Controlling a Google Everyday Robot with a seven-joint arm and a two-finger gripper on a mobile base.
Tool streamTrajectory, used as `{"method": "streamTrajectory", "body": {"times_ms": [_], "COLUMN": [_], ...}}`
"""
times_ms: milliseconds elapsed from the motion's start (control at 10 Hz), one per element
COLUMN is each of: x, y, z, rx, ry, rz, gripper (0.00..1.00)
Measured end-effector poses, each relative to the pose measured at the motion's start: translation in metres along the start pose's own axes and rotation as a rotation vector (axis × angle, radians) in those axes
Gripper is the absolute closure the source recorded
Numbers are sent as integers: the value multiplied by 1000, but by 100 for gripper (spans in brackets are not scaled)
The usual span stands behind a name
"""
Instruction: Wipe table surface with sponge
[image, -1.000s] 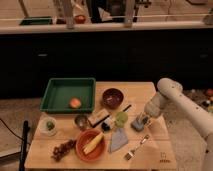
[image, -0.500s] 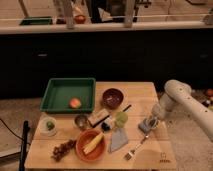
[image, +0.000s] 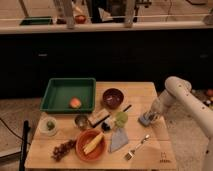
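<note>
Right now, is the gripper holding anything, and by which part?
The gripper is down at the table surface and seems to hold the sponge between its closed fingers.

Gripper (image: 151, 116) down at table surface (image: 142, 95), right edge, about three o'clock from centre, over sponge (image: 145, 119). Green tray (image: 56, 94) at ten o'clock holding an orange fruit (image: 75, 102). Fork (image: 137, 147) at five o'clock.
</note>
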Motion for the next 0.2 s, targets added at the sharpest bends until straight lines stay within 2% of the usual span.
{"method": "streamTrajectory", "body": {"times_ms": [200], "x": [4], "y": [-8], "z": [4], "rx": [25], "ry": [-13], "rz": [-19], "gripper": [100]}}
